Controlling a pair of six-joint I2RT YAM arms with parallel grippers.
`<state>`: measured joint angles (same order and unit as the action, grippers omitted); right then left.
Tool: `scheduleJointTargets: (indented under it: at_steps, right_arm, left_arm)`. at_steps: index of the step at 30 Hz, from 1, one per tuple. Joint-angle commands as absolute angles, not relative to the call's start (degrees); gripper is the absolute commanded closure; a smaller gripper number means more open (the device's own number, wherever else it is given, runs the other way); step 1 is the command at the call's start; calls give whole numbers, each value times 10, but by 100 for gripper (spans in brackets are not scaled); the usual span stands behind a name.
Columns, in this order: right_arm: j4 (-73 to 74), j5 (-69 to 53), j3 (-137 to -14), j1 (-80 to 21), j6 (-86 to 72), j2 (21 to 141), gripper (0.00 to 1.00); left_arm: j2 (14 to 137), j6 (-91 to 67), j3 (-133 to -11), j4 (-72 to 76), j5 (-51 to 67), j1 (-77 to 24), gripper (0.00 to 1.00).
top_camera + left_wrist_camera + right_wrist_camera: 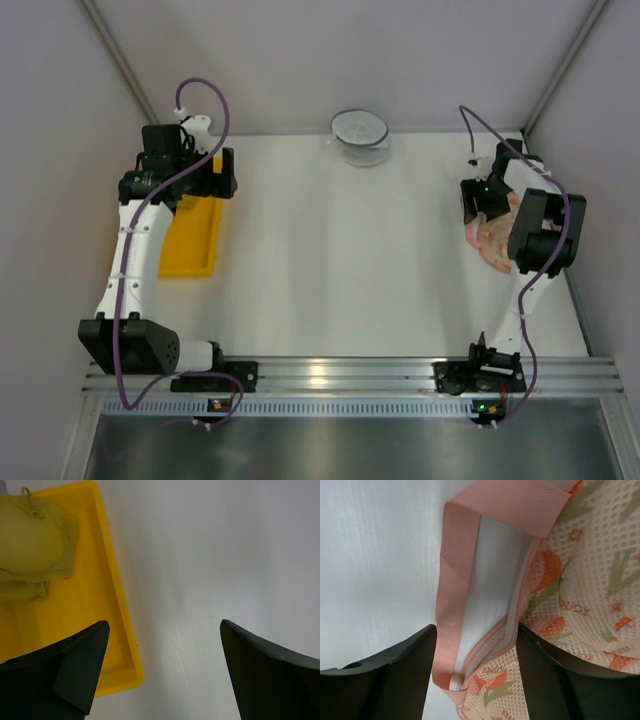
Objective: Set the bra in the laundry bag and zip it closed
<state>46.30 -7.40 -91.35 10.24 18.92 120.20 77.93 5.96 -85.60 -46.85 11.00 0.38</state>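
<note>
On the left, our left gripper (164,632) hangs wide open and empty over the edge of the yellow tray (117,610). The bra (35,545) lies bunched in that tray, a soft mustard mound with a thin strap, not yet picked up. We judge the step in hand to be the right gripper's: close on the edge of the laundry bag. On the right, the right gripper (476,642) straddles the pink zip edging of the laundry bag (590,580), half open; we cannot tell whether it grips.
</note>
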Motion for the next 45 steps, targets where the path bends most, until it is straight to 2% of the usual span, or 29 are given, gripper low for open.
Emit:
scheduleJointTargets:
  at_steps: [1, 7, 10, 16, 18, 24, 29, 33, 39, 45]
  right_arm:
    - [488, -211, -905, 92, 153, 1206, 39]
    - [447, -252, -807, 29, 156, 1140, 46]
    - [433, -274, -763, -38, 156, 1116, 49]
    - [327, -356, -687, -102, 56, 1080, 54]
    - [285, -366, -662, -118, 4, 1077, 59]
    - [157, -358, -641, -169, -98, 1087, 57]
    - [176, -353, -686, -197, -96, 1100, 56]
    - [255, -283, -720, -207, -47, 1055, 55]
    - [269, -159, -725, -269, -42, 970, 50]
    - [272, -61, -742, -367, -74, 1003, 50]
  left_arm:
    - [762, 66, -850, -467, 108, 5, 2]
    - [766, 62, -847, -475, 99, 6, 2]
    - [764, 61, -844, -482, 96, 6, 2]
    - [764, 58, -848, -500, 73, 7, 2]
    - [767, 52, -850, -504, 63, 7, 2]
    - [788, 37, -883, -544, 49, 10, 2]
    - [797, 30, -912, -563, 47, 12, 2]
    - [799, 19, -923, -565, 45, 14, 2]
    - [797, 2, -922, -564, 45, 20, 2]
    - [799, -16, -927, -564, 18, 28, 2]
